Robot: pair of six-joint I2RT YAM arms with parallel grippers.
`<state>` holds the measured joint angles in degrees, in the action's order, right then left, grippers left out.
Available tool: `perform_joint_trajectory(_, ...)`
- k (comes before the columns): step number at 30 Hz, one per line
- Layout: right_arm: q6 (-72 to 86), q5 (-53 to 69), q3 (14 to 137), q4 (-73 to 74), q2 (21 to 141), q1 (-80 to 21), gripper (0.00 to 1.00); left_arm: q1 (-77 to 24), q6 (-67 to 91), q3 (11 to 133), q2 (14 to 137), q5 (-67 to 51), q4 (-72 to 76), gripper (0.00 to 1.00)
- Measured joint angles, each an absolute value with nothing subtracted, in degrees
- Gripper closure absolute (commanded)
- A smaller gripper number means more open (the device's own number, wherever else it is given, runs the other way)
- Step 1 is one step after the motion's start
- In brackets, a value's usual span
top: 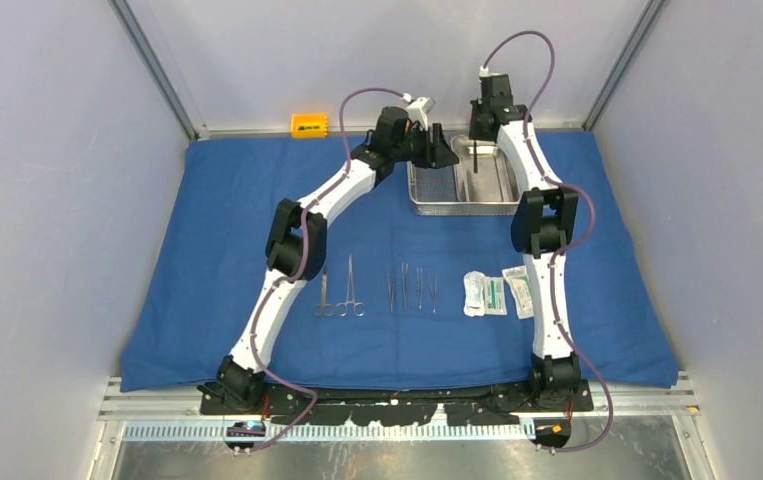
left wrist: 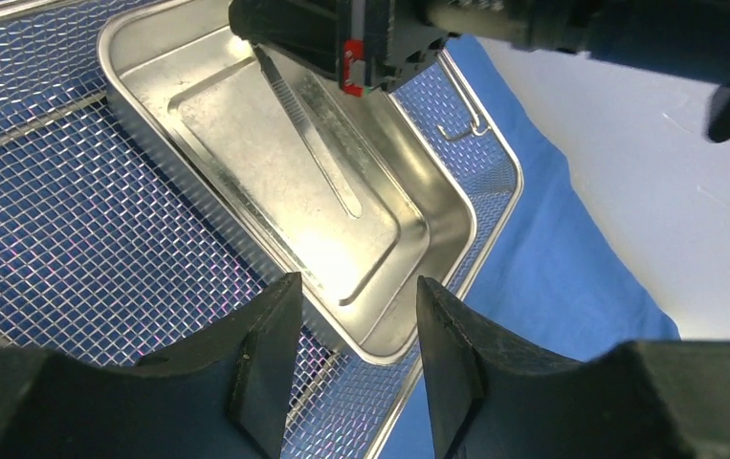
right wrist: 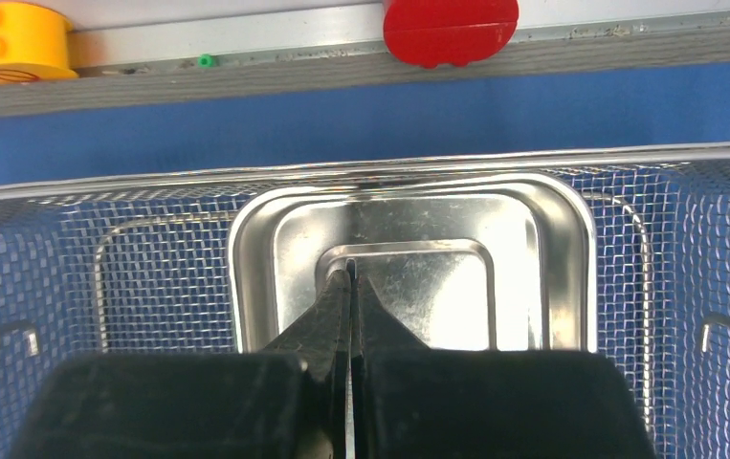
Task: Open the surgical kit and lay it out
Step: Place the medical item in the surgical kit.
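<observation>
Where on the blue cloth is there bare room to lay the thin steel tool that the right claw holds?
Bare cloth lies left of the left arm, and in the strip between the mesh tray and the instrument row. Crowded: that row, the packets beside it, and the tray with its steel pan.

Right hand [right wrist: 351,279] pinches thin steel instrument [right wrist: 349,413] above pan [right wrist: 564,229].

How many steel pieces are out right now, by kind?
Ring-handled instruments: 2
Straight thin instruments: 4
Flat instrument held in the right gripper, over the pan: 1
Mesh tray: 1
Steel pan: 1
Total: 9
</observation>
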<state>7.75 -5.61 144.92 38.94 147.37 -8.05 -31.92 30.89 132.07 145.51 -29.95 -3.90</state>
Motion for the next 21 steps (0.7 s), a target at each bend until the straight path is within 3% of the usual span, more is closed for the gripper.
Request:
perform_joint_trajectory(12, 13.0, -3.6, 138.0, 39.4, 136.2, -8.5, 1.00, -32.2, 28.2, 124.3, 138.6, -27.0, -10.0, 0.51)
perform_joint_trajectory(21, 17.0, -2.1, 130.6, 39.5, 127.9, -11.7, 1.00, -32.2, 35.9, 123.9, 134.4, -28.6, -7.9, 0.47)
